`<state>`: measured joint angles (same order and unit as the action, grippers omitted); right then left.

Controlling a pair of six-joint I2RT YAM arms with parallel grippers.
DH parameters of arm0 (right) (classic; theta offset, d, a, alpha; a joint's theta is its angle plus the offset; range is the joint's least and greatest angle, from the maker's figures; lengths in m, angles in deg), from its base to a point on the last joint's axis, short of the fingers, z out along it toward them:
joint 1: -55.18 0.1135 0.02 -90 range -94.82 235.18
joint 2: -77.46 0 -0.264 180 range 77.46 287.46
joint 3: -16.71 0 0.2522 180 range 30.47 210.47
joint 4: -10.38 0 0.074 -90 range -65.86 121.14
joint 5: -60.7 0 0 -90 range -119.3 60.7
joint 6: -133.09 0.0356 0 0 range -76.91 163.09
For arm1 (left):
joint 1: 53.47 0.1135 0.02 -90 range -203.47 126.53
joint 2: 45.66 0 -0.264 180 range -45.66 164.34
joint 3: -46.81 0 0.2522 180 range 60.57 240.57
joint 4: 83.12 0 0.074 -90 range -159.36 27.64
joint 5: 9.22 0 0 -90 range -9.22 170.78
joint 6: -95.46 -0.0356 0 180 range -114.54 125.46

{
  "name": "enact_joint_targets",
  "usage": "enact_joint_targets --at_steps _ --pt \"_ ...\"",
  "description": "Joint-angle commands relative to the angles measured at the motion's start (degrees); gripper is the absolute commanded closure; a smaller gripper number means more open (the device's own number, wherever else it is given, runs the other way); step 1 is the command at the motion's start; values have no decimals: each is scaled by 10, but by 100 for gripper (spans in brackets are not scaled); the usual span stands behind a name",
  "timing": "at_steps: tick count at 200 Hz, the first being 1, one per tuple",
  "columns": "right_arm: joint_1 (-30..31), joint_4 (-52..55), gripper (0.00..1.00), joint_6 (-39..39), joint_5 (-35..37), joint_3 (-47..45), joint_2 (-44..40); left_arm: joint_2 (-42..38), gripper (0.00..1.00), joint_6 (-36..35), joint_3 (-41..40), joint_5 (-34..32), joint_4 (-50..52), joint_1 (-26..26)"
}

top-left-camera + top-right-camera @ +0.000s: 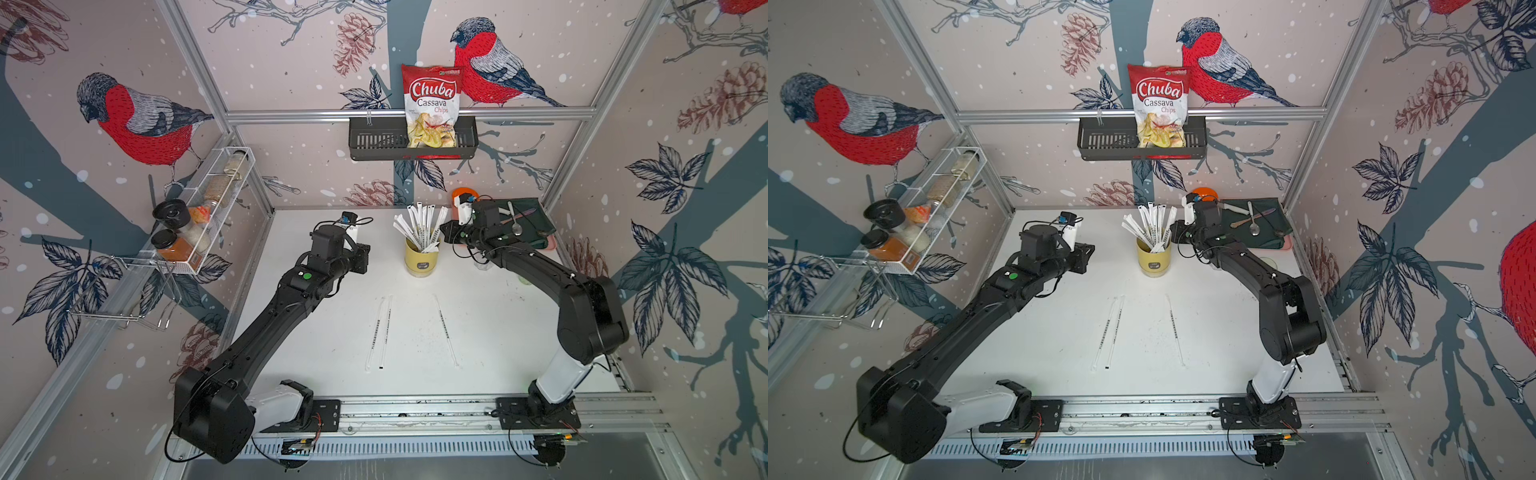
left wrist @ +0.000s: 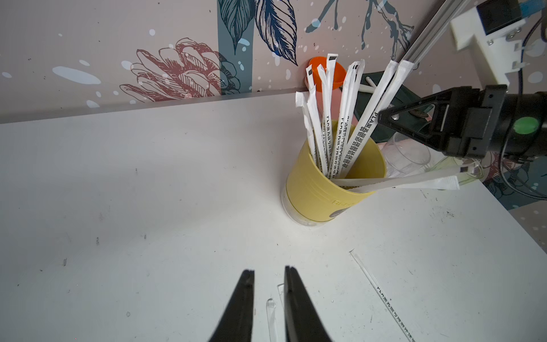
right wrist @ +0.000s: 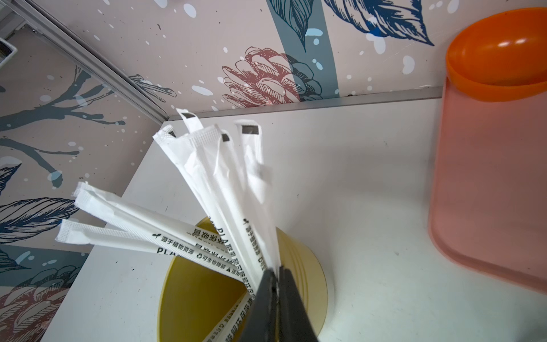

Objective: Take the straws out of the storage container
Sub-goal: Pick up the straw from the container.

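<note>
The storage container [image 1: 422,259] [image 1: 1154,262] [image 2: 319,192] [image 3: 204,284], a pale yellow cup, stands upright at the back middle of the white table. Several white-wrapped straws [image 1: 417,224] [image 1: 1150,226] [image 2: 333,127] [image 3: 219,183] fan out of it. My right gripper [image 1: 442,229] [image 1: 1173,230] [image 2: 381,117] [image 3: 276,271] reaches in over the cup's rim and is shut on one straw of the bunch. My left gripper [image 1: 360,258] [image 1: 1084,257] [image 2: 268,271] hovers left of the cup, slightly open and holding nothing. Three more straws [image 1: 380,328] [image 1: 1175,328] [image 2: 381,293] lie flat on the table in front.
A clear glass [image 2: 410,154] stands just right of the cup, under my right arm. A pink tray with an orange bowl [image 3: 488,177] [image 1: 460,194] sits at the back wall. A dark green mat with cutlery [image 1: 530,220] fills the back right corner. A chips bag [image 1: 432,106] sits in a wall basket.
</note>
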<state>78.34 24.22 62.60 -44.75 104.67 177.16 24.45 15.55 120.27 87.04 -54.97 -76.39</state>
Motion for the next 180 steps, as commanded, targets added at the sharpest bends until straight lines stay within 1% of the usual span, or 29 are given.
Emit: enact_joint_targets --at_steps 1,20,102,180 --pt "1 -14 93 -12 -9 4 -2 2 77 -9 5 8 -21 2" --pt "1 -10 100 -16 -7 3 -6 2 77 -8 6 10 -21 2" --pt "5 -7 100 -22 6 -33 -67 4 77 -5 7 22 -22 7" --pt "19 41 100 -40 70 -35 -164 -12 77 -2 3 29 -26 6"
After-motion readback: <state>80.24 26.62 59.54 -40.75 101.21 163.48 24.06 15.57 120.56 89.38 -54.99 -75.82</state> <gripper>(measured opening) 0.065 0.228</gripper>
